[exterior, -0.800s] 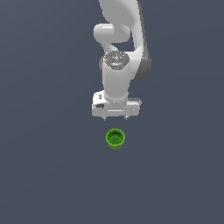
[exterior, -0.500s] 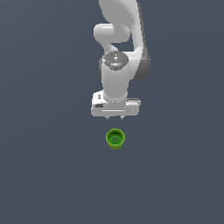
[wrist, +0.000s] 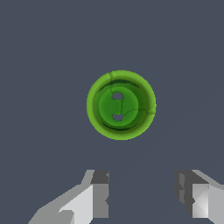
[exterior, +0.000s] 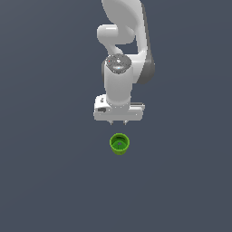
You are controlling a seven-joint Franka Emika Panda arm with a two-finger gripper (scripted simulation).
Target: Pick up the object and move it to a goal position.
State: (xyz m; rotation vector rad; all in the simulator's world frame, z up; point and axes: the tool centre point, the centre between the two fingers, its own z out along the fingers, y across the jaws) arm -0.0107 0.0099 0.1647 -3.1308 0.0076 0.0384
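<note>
The green cup (exterior: 119, 144) stands upright just below the middle of the exterior frame, on a plain dark grey floor (exterior: 50, 181). The white gripper (exterior: 118, 122) hangs directly above it in the frame, apart from it, with the arm (exterior: 124, 41) rising to the upper edge. In the wrist view the cup (wrist: 121, 105) sits at frame centre and the 2 fingers (wrist: 99, 194) stand spread wide, holding nothing.
</note>
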